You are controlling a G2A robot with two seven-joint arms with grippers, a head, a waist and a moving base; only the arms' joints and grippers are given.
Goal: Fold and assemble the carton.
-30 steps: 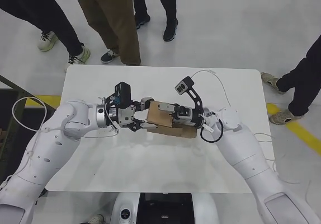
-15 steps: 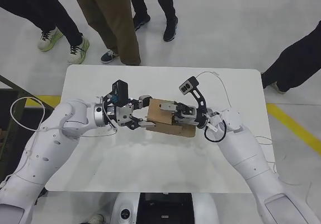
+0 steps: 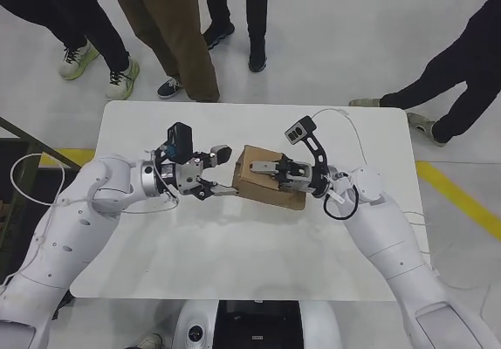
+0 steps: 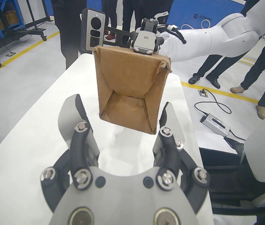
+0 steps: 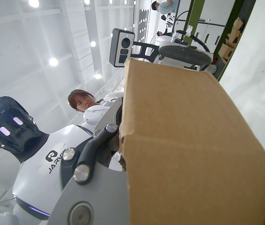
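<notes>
I had the carton [image 3: 264,174] clamped at its right end in the right tool [image 3: 284,172], which held it off the worktop [image 3: 146,253] near the middle. The carton's long axis ran left to right, in line with both tools, and its open mouth faced left, straight at the left tool [image 3: 223,171]. That tool was spread wide and empty, just left of the mouth. One corner of the mouth lay so near a finger [image 4: 167,118] that I could not tell whether they touched. I judged the left tool the nearer one for closing that end, needing only a short push to the right along the carton's axis.
</notes>
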